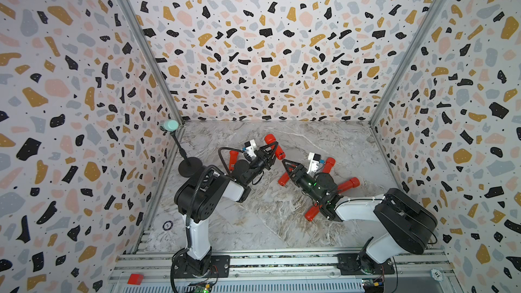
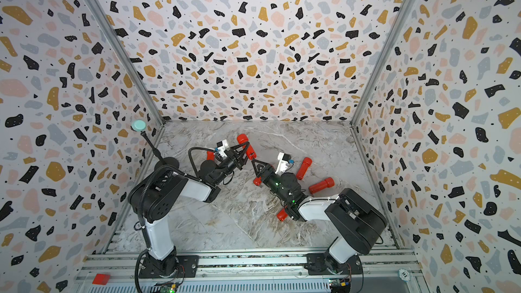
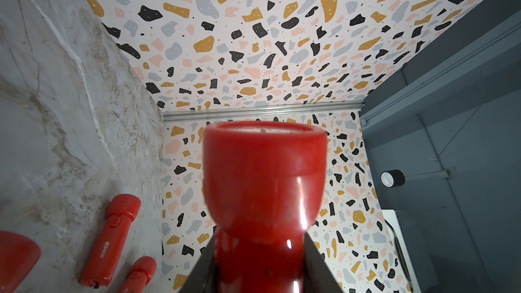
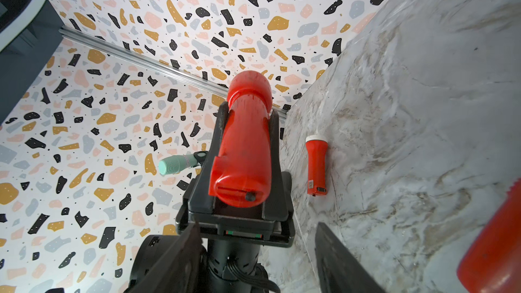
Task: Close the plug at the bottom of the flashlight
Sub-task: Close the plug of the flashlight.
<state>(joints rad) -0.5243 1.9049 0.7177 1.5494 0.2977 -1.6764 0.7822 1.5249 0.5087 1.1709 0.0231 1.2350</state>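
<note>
The left tool (image 1: 273,149) is clamped on the barrel of a red flashlight (image 1: 270,138), 1 finger on each side. It holds the flashlight clear of the marble tabletop (image 1: 253,221), a little behind the middle of the work area. In both top views the flashlight's wide head points toward the back wall and its bottom end points toward the right arm. In the left wrist view the head fills the centre, with the dark fingers (image 3: 197,273) flanking the barrel below it.

The right tool (image 1: 284,162) faces that bottom end from close by. In the right wrist view its 2 fingers (image 4: 338,255) stand apart with nothing between them, so it is open and holds nothing. The same view shows the plug (image 4: 231,190) as a red bar in a slot on the bottom face, next to a small black knob. I cannot tell whether it sits fully home.

A white-rimmed flashlight (image 4: 317,164) lies flat on the tabletop beyond the left arm. 4 loose flashlights (image 1: 349,184) lie around the right arm, partly hidden under it. A teal microphone (image 1: 169,125) stands on a black stand near the back left corner. A small red block (image 1: 135,279) sits on the front rail beside the left arm's base.
</note>
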